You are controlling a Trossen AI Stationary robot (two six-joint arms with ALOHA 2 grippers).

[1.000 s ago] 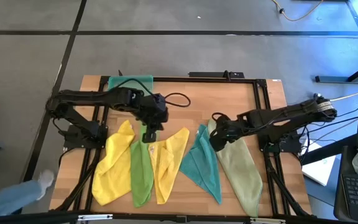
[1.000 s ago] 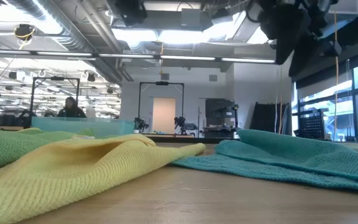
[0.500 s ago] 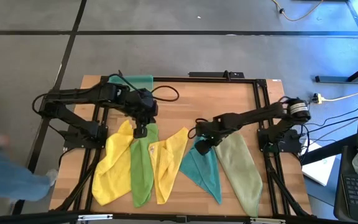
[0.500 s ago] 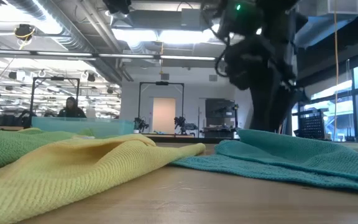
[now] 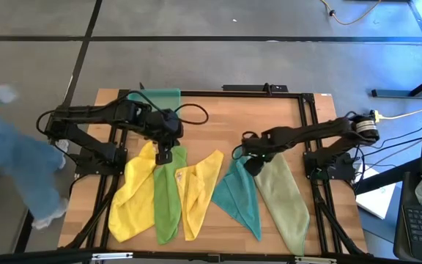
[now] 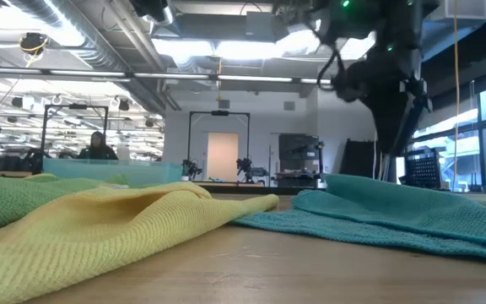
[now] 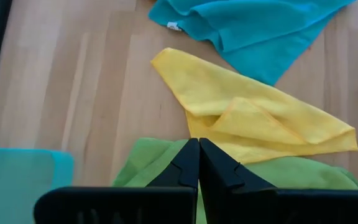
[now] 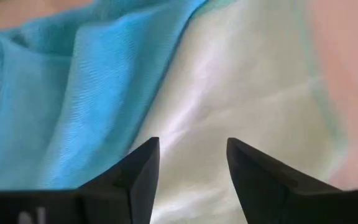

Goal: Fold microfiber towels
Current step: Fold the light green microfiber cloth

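Five towels lie side by side on the wooden table: yellow [image 5: 132, 196], bright green [image 5: 167, 198], a second yellow [image 5: 198, 187], teal [image 5: 238, 194] and pale olive [image 5: 282, 199]. My left gripper [image 5: 164, 155] is shut with nothing in it, raised over the green towel's far end [image 7: 148, 168]. My right gripper [image 5: 251, 163] points down, open, close over the pale olive towel's far end [image 8: 229, 93], right beside the teal towel's edge [image 8: 92, 81]. Its fingers [image 6: 392, 165] reach down behind the teal towel [image 6: 378, 211] in the low view.
A translucent teal tray [image 5: 156, 97] stands at the table's far left, behind my left arm. Black frame rails [image 5: 310, 132] run along the table's sides. A person's legs [image 5: 17, 165] pass by beyond the table's left edge.
My right gripper has come down toward the far ends of the teal and pale olive towels. It swung toward the table's left and back again, rolling as it went, and stayed open. My left gripper has drawn back toward the table's left and risen a little, still shut.
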